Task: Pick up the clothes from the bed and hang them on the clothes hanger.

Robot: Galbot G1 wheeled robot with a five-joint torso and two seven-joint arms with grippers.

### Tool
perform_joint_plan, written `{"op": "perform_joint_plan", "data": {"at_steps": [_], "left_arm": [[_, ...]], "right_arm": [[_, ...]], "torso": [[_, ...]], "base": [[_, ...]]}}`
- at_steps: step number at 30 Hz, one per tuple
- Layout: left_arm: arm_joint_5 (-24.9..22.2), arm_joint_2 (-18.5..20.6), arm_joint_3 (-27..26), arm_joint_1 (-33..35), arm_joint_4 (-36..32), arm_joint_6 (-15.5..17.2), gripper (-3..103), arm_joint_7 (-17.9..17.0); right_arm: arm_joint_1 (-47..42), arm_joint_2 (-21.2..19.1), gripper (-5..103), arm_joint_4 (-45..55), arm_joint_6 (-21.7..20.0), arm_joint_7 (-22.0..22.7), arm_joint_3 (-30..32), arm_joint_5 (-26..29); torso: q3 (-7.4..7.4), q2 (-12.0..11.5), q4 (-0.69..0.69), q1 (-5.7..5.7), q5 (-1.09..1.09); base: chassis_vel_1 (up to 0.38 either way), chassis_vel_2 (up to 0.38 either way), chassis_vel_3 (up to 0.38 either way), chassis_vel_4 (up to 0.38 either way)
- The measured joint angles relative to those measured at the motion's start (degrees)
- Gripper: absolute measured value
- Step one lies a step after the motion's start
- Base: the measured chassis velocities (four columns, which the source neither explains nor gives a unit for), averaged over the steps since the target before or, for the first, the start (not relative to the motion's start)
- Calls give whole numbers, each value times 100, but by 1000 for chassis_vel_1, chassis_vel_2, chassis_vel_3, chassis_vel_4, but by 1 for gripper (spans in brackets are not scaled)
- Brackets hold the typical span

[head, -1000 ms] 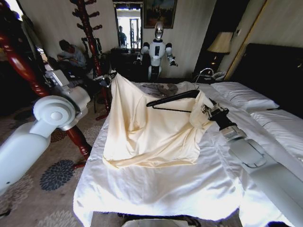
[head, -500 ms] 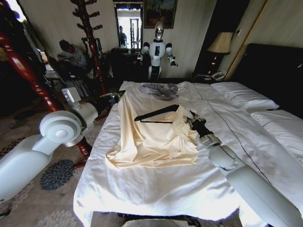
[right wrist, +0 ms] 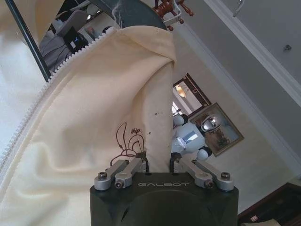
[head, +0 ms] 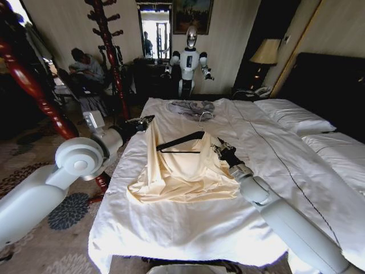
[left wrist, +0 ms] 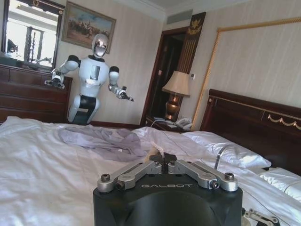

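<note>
The cream-yellow clothes (head: 179,171) lie half lifted on the white bed (head: 188,228), their lower part bunched on the sheet. My left gripper (head: 146,121) is shut on the upper left corner; a sliver of cream cloth (left wrist: 151,153) shows at its closed fingertips (left wrist: 162,159). My right gripper (head: 219,148) is shut on the right side of the clothes (right wrist: 94,132), beside the zipper. The black clothes hanger (head: 179,141) spans the raised top edge between the two grippers, its silvery hook (head: 204,116) pointing to the far side. One of its black bars (right wrist: 28,42) shows in the right wrist view.
A grey garment (head: 192,108) lies on the bed beyond the hanger. Reddish-brown coat stands (head: 111,57) rise left of the bed. White pillows (head: 293,117) and a dark headboard (head: 328,80) are on the right. A white humanoid robot (head: 190,57) stands by the dresser behind.
Both grippers have come down with the clothes, and the right one has shifted left. The cloth has sunk and bunched on the sheet, and the hanger sits lower and further left.
</note>
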Motion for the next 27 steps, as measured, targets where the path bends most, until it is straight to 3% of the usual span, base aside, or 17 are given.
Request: {"op": "perform_joint_plan", "data": {"at_steps": [6,9,19,22,26,27], "left_arm": [[24,-183,302,-231,-156,95,1,-137],[-11,-171,353,-255,-385,131,1,-171],[25,118,58,82,-754,185,1,-19],[158,-15,255,-59,-691,185,1,-16],[331,-328,1241,-818,-428,184,1,-107],[331,-328,1241,-818,-428,184,1,-107]], "right_arm": [[293,122,19,-401,-225,54,-404,-26],[531,148,19,-550,-592,211,-535,380],[738,47,19,-815,-924,424,-550,845],[836,95,19,-793,-991,438,-699,841],[1063,206,19,-789,-1133,480,-1064,782],[1063,206,19,-789,-1133,480,-1064,782]], "torso": [[0,0,-2,0,1],[0,0,-1,0,1],[-1,0,-1,-2,0],[-1,0,0,-2,-1],[0,0,-2,0,0],[0,0,-2,0,0]], "base": [[0,0,0,0],[0,0,0,0],[0,0,0,0],[0,0,0,0],[0,0,0,0],[0,0,0,0]]}}
